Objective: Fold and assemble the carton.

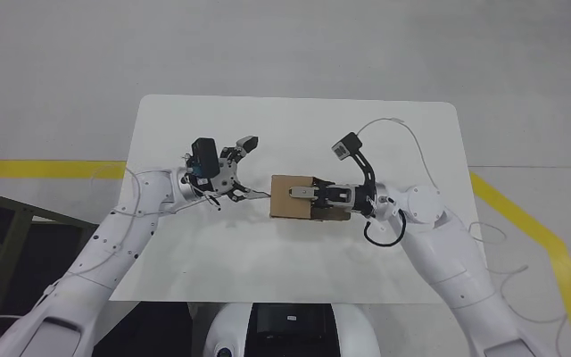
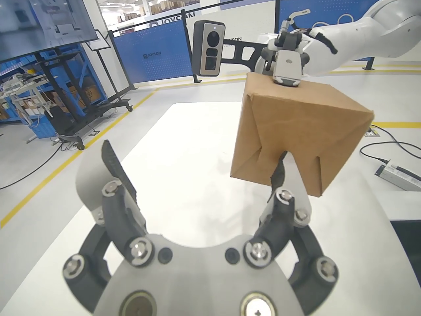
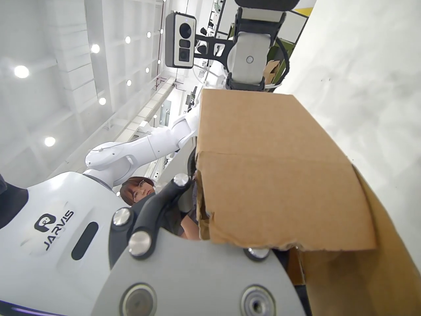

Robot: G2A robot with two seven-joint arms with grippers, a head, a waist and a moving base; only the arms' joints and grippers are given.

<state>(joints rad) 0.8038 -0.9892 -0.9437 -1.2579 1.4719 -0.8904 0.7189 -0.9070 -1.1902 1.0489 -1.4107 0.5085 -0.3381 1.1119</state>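
Right tool [image 1: 305, 192] clamps the carton [image 1: 287, 205] by one wall, presumably bracing it for my released left tool [image 2: 194, 156] just opposite.

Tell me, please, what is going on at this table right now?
The robot is assembling a brown carton on the white table. The right gripper grips the carton by its open end, one finger lying along the top wall. The left gripper is open at the folded, closed end, one fingertip close to the flaps; whether it touches is unclear.
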